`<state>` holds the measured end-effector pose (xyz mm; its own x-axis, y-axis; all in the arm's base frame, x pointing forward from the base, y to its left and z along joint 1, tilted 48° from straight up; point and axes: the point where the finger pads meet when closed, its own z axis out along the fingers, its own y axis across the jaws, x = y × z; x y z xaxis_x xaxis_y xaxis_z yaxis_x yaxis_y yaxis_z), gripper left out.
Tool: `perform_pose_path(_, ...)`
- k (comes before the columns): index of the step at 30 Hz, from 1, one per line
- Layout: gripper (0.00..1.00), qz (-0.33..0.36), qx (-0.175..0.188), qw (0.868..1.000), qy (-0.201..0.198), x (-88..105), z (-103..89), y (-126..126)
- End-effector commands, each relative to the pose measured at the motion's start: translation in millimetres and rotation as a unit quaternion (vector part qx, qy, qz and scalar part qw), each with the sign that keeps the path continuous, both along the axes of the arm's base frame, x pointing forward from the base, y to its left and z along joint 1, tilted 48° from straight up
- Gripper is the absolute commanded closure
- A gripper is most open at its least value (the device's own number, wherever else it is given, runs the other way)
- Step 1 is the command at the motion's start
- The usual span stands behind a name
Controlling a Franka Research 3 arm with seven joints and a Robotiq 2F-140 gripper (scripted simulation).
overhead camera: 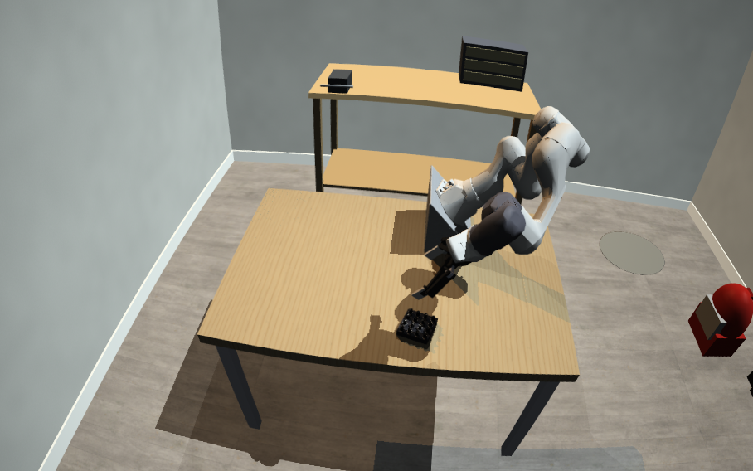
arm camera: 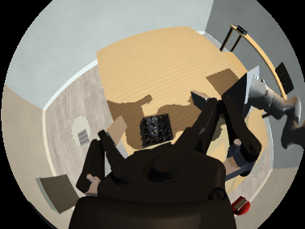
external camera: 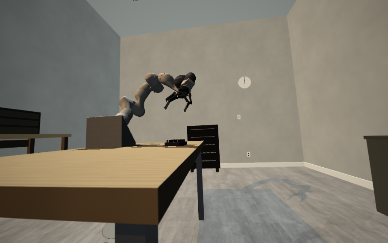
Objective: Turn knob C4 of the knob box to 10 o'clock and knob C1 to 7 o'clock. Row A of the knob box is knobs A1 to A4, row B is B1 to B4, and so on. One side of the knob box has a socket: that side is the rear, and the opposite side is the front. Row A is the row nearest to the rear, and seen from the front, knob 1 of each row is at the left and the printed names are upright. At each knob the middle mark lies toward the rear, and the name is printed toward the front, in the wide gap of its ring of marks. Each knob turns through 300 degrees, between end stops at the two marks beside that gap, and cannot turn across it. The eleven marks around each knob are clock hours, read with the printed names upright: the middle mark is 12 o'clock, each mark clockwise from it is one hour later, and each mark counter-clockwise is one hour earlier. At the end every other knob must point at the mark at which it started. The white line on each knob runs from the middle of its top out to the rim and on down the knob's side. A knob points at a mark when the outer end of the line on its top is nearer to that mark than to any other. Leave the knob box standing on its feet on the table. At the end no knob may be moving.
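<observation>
"Where is the knob box (overhead camera: 416, 327)?"

"It sits flat on the wooden table (overhead camera: 310, 266), near the front edge, inside the arm's dark shadow."

"And the gripper (external camera: 174, 106)?"

"It hangs high in the air, well above the table. It does not touch the box."

"Are its fingers (external camera: 166, 104) shut?"

"No. They stand wide apart, and nothing is between them."

"Can anyone read the knobs?"

"No. They are too small and dark to tell which way any knob points."

"What holds up the arm (overhead camera: 532, 166)?"

"A grey block (external camera: 104, 131) on the table."
</observation>
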<state>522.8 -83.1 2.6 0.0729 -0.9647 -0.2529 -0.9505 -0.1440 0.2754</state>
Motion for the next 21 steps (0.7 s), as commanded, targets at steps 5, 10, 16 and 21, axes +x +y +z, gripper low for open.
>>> perform_pose_path(5, 0.0, 0.011, 0.003, 1.0, -0.003, -0.2, -1.4, 0)
perform_pose_path(10, 0.0, 0.06, 0.041, 0.997, -0.015, -9.6, -15.6, 4)
perform_pose_path(16, 0.0, 0.06, 0.041, 0.997, -0.015, -9.6, -15.6, 4)
perform_pose_path(21, 0.0, 0.06, 0.041, 0.997, -0.015, -9.6, -15.6, 4)
